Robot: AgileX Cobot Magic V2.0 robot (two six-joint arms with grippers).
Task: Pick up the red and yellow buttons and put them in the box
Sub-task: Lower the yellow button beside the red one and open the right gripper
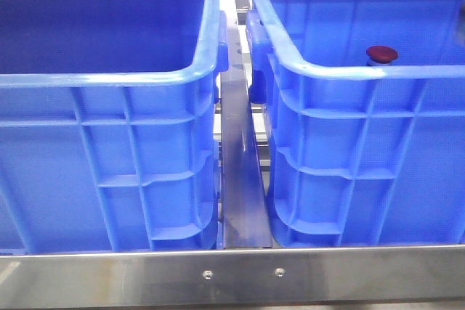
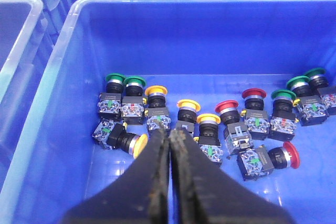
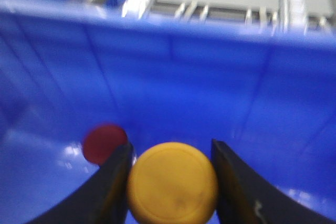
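In the right wrist view my right gripper (image 3: 170, 148) is inside a blue crate (image 3: 173, 77), its two fingers closed on either side of a yellow button (image 3: 172, 184) whose cap faces the camera. A red button (image 3: 102, 142) lies on the crate floor just behind one finger. The view is blurred. In the front view a dark red button cap (image 1: 382, 54) shows over the near rim of the right crate (image 1: 363, 70). My left gripper (image 2: 169, 132) is shut and empty, above several red, yellow and green buttons such as a yellow one (image 2: 187, 109) and a red one (image 2: 227, 109). Only a blurred bit of one gripper shows at the right edge of the front view.
The left crate (image 1: 109, 78) and right crate stand side by side with a narrow metal channel (image 1: 240, 179) between them. A steel rail (image 1: 232, 277) runs along the front. More blue crates (image 2: 21, 35) stand beside the button crate (image 2: 68, 77).
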